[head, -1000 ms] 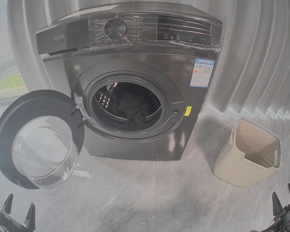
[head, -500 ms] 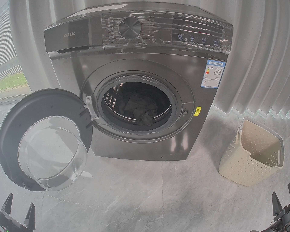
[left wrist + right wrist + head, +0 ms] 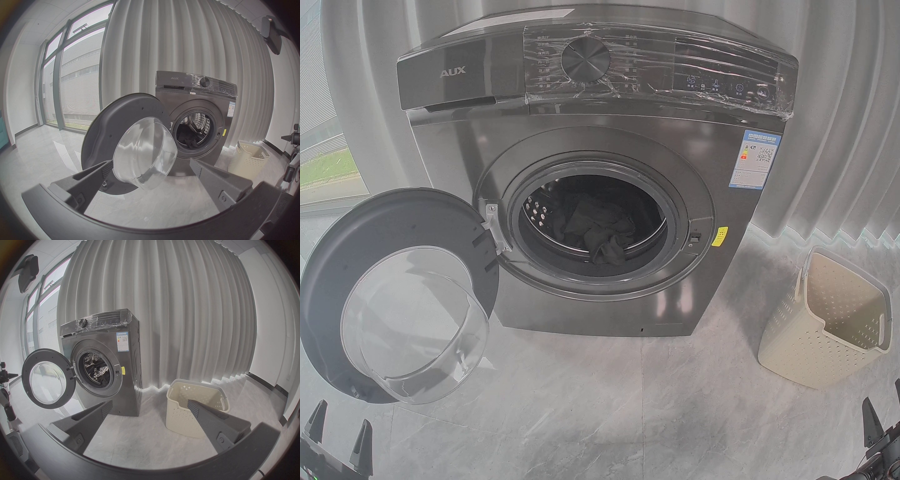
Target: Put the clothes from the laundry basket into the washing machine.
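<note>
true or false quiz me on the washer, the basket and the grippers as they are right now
1. The round door of the grey front-loading washing machine is shut. False: it is swung wide open, toward the robot's left.
2. Dark clothes lie inside the drum. True.
3. The cream perforated plastic laundry basket stands on the floor to the robot's right of the machine. True.
4. The basket is piled with clothes. False: no clothes show in the part of its inside that is visible.
5. The right gripper holds a garment. False: it is open and holds nothing.
6. The left gripper is open. True.
</note>
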Available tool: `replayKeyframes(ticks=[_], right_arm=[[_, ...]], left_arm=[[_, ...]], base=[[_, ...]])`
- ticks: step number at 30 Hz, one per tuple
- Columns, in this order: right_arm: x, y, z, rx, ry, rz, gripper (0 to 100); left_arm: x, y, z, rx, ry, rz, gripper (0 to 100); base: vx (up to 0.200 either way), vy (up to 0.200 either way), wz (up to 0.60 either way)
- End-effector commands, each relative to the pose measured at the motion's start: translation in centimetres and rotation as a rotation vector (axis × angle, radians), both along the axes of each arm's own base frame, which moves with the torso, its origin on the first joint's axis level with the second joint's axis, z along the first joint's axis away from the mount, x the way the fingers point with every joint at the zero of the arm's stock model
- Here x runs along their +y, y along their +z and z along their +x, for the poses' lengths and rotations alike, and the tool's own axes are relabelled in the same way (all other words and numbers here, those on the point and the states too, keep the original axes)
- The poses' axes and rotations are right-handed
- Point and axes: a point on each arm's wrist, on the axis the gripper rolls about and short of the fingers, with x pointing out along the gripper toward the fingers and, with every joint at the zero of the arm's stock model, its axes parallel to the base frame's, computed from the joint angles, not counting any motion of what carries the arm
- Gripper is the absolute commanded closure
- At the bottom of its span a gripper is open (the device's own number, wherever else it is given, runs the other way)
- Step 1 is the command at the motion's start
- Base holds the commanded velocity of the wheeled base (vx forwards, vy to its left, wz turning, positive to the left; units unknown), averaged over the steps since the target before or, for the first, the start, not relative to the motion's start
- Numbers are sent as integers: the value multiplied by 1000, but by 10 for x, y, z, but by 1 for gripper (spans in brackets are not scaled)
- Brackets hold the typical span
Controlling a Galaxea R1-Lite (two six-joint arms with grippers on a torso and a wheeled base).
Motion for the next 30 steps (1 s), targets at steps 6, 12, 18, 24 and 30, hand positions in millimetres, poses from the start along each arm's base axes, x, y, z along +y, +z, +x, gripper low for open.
replayKeyframes(ticks=[6, 12, 18, 24, 30], right_arm=[[0, -5, 0, 6, 3, 1, 0], [0, -5, 0, 3, 11, -4, 0], [2, 69, -21, -266, 140, 3, 0], [9, 106, 28, -6, 493, 101, 0], [43, 120, 105, 253, 893, 132, 0]], left_arm=[[0, -5, 0, 6, 2, 1, 0], [0, -5, 0, 6, 2, 3, 0], [0, -5, 0, 6, 4, 4, 0], [0, -5, 0, 7, 4, 7, 0], [0, -5, 0, 7, 4, 7, 0]], base=[[100, 0, 0], [0, 0, 0], [0, 0, 0], [0, 0, 0], [0, 0, 0]])
